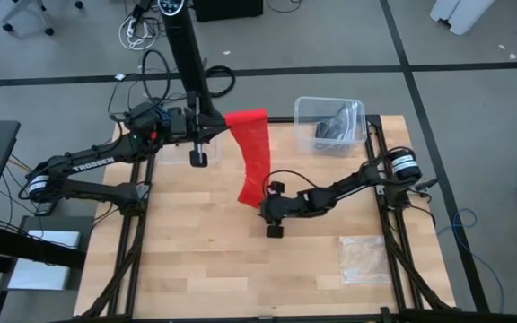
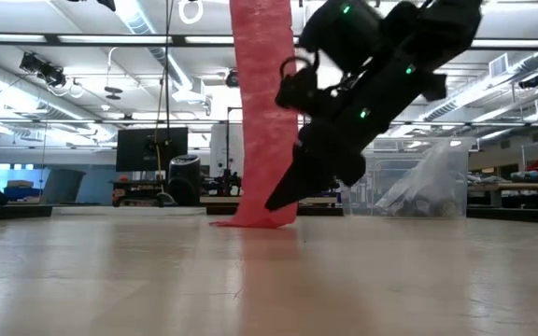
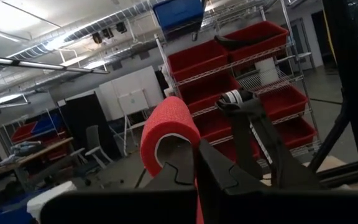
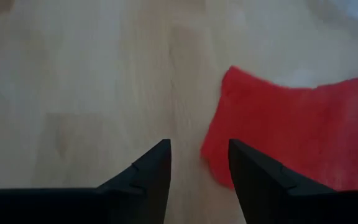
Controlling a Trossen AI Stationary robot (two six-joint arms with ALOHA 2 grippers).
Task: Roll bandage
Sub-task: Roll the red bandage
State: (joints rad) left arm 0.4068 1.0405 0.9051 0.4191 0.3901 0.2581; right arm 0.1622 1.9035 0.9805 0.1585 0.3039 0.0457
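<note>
One pale wooden bench (image 1: pixel 196 260) fills the high view, and two dark arms reach in over it, one from each side. Between them hangs the one bright red soft fabric bandage (image 1: pixel 255 161), a long narrow strip: its upper end is a roll held at the left gripper's fingertips up in the air, and its lower end sags down to touch the bench top, as the low view shows (image 2: pixel 261 140). The left gripper's jaws are clamped together on that upper end, with the fabric rolled up at their tips in the left wrist view (image 3: pixel 169 134). The right gripper (image 1: pixel 263 208) is low, pointing down beside the strip's bottom end; in the right wrist view its two dark fingers (image 4: pixel 151 177) stand apart with bare wood between them, and the red cloth (image 4: pixel 291 137) lies just beside one finger, not held. At the far right corner sits one clear plastic bin (image 1: pixel 308 112) with something dark in it. Near the front right edge lies one clear crinkly plastic bag (image 1: pixel 363 258), flat on the wood.
</note>
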